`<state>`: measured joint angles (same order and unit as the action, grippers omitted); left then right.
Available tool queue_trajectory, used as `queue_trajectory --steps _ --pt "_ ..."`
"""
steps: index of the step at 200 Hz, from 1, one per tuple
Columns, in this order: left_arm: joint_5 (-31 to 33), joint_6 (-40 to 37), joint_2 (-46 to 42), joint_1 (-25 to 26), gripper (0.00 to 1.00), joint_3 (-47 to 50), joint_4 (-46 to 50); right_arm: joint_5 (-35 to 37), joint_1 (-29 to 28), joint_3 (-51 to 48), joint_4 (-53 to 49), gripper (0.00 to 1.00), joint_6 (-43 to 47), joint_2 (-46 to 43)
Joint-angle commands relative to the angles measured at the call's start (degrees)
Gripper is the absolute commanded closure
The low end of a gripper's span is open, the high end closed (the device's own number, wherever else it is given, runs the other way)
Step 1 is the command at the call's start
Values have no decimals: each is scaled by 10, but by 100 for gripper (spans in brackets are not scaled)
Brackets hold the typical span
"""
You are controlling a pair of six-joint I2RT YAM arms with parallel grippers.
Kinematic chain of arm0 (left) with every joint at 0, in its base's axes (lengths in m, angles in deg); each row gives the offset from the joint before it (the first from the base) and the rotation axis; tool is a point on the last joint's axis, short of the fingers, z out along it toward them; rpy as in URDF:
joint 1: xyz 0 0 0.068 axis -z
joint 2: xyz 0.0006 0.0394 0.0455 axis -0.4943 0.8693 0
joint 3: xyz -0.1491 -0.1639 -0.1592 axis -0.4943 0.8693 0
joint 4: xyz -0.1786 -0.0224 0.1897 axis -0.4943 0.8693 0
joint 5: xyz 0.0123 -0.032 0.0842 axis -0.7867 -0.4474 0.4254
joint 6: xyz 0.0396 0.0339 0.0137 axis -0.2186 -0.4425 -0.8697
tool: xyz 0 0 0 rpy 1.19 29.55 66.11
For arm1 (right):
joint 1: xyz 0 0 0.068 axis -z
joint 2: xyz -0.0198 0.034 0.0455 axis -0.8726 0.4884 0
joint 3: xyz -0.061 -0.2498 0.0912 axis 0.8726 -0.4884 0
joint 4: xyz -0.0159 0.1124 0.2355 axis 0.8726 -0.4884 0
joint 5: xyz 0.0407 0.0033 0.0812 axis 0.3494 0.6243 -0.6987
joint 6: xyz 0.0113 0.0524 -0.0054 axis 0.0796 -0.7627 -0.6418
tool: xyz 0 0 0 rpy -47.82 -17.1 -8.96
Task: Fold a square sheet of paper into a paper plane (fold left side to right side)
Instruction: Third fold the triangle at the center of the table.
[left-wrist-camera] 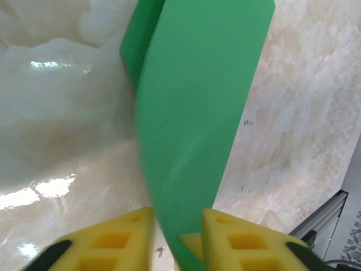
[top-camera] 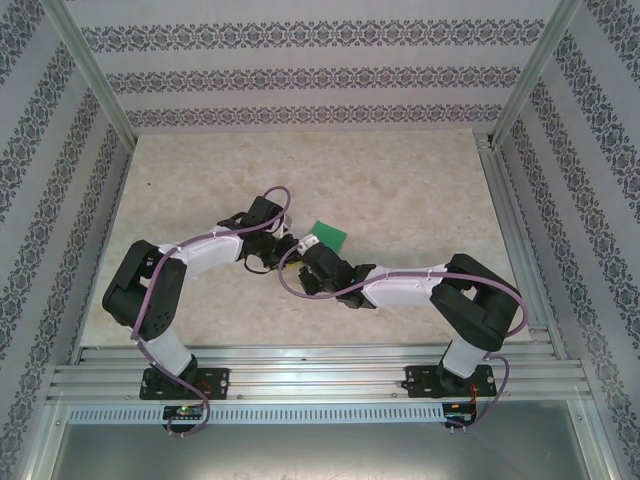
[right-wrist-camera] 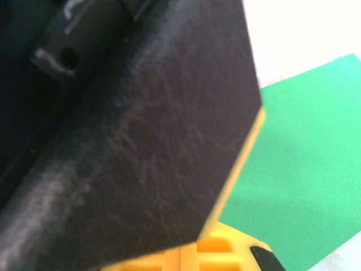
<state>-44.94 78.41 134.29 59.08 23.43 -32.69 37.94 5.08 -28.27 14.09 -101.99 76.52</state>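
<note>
White-and-black left arm (top-camera: 190,255) and right arm (top-camera: 410,287) reach inward; yellow-fingered left gripper (left-wrist-camera: 177,219) slightly parted, right gripper (right-wrist-camera: 194,252) closed

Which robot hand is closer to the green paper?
Neither, it seems; both are at it. The green paper passes between the parted fingers of the left gripper. The right gripper is shut, with the paper pinched between its fingertips.

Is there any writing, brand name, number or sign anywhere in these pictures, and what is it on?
No text can be read anywhere.
Bright green sheet of paper: plain, unmarked.
Grey-patterned wall panels: repeating ornament, no letters.
Pale mark on the scuffed black plastic part: too blurred to read.
Small circuit boards at the arm bases: too small to read.
</note>
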Motion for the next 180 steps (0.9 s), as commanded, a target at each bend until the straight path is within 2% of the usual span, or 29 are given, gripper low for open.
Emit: queue_trajectory --steps 1,11,23,29,65,95,156,180 --pt "15 -8 -16 9 65 -28 18 -29 10 -18 9 100 -8 3" --pt "27 -13 -26 9 60 -32 27 -51 20 -30 21 100 -20 -3" --pt "39 -16 -39 9 41 -35 29 -80 32 -48 43 100 -37 -10" --pt "47 -18 -45 8 36 -37 32 -94 38 -55 53 100 -50 -11" --pt "84 -27 -72 0 26 -45 37 -166 81 -119 161 100 -140 -7" --pt "68 -44 -39 -2 29 -65 27 -203 114 -161 238 100 -181 -2" --pt "-10 -34 97 -1 56 -146 -43 -237 145 -192 303 100 -217 3" --pt "-2 -34 121 -2 57 -170 -40 -239 147 -191 300 100 -214 8"
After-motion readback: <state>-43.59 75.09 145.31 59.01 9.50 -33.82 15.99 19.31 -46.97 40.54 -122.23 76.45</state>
